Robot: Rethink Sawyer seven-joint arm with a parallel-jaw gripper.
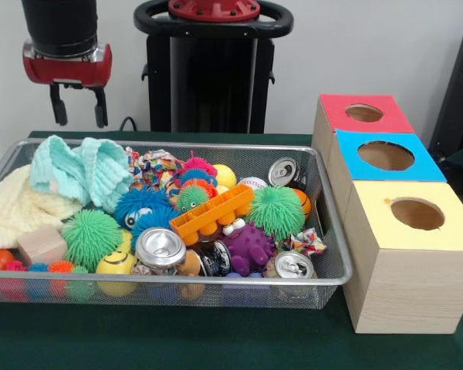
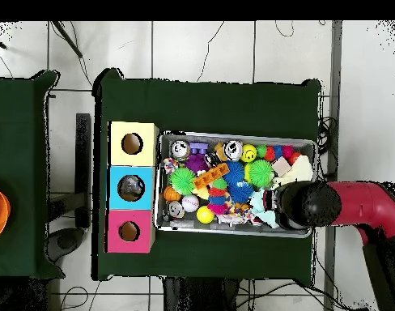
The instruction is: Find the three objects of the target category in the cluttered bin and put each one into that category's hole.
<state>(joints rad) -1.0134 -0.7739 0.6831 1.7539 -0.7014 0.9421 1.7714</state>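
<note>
The bin [image 1: 216,145] is a wide silver wire-mesh basket on the green table, full of toys; it also shows in the overhead view [image 2: 233,136]. A crumpled shiny wad with blue and red patches [image 1: 150,166] lies at the bin's far side beside a teal cloth. A smaller crumpled wad [image 1: 309,243] lies near the right front corner. A third wad is hidden. My gripper [image 1: 79,108] hangs open and empty above the bin's far left corner. In the overhead view the arm's black wrist [image 2: 306,204] covers it.
Three wooden boxes with round holes stand to the right of the bin: red top [image 1: 363,113], blue top [image 1: 386,156], yellow top [image 1: 417,214]. The bin also holds silver cans [image 1: 160,248], green spiky balls [image 1: 275,210], an orange tray [image 1: 212,212] and a teal cloth [image 1: 81,169].
</note>
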